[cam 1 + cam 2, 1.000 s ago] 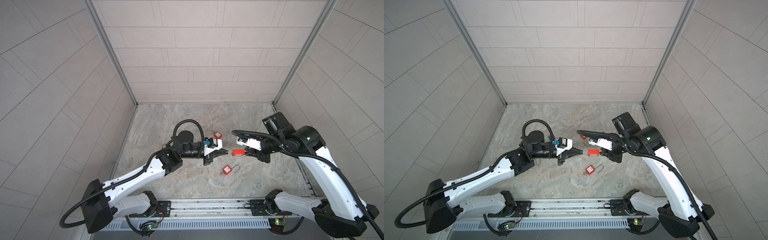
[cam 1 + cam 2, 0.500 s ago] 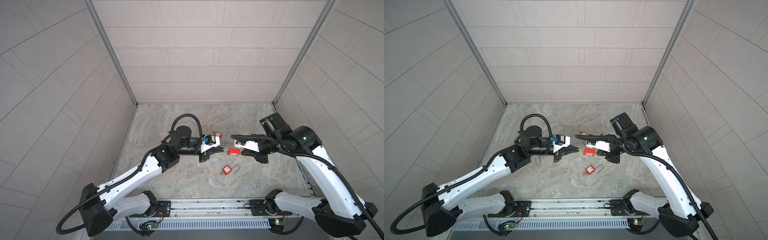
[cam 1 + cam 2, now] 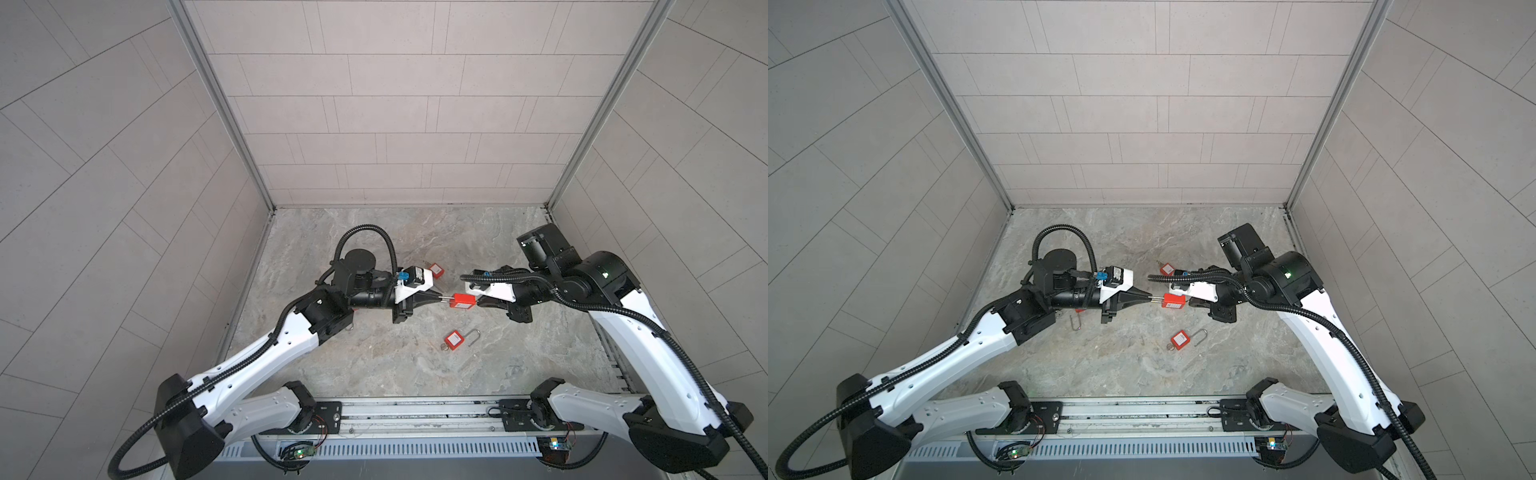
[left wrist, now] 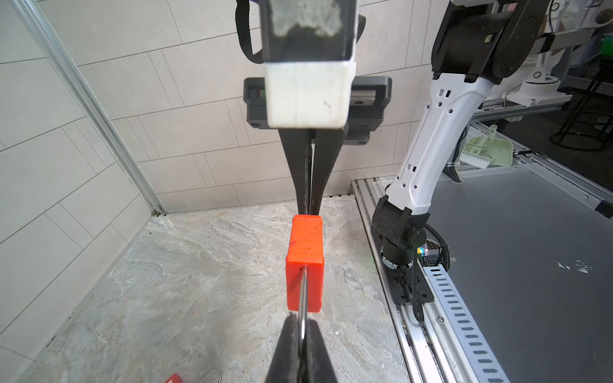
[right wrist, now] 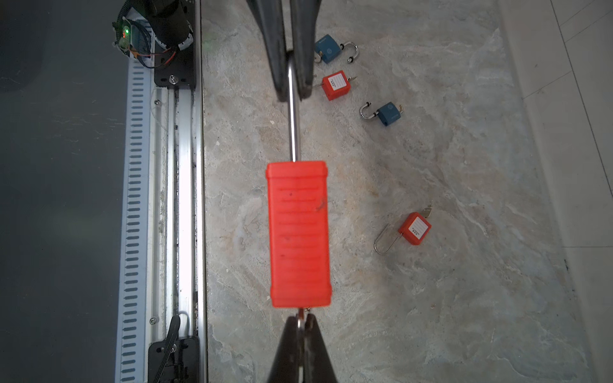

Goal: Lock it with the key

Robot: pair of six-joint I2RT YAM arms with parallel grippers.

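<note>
while the left claw (image 4: 302, 326) clamps the padlock shackle (image 5: 292, 132), the right claw (image 5: 300, 323) has now closed on the key (image 5: 301, 313).

I hold the left arm (image 3: 266, 353) and right arm (image 3: 648, 357) stretched inward, wrists near level, tips almost meeting in mid-air. The left hand (image 3: 439, 296) is clamped on the padlock (image 3: 464, 301) shackle (image 3: 447, 297); the right hand (image 3: 478, 302) is pinched shut on its key (image 5: 300, 314).
</note>
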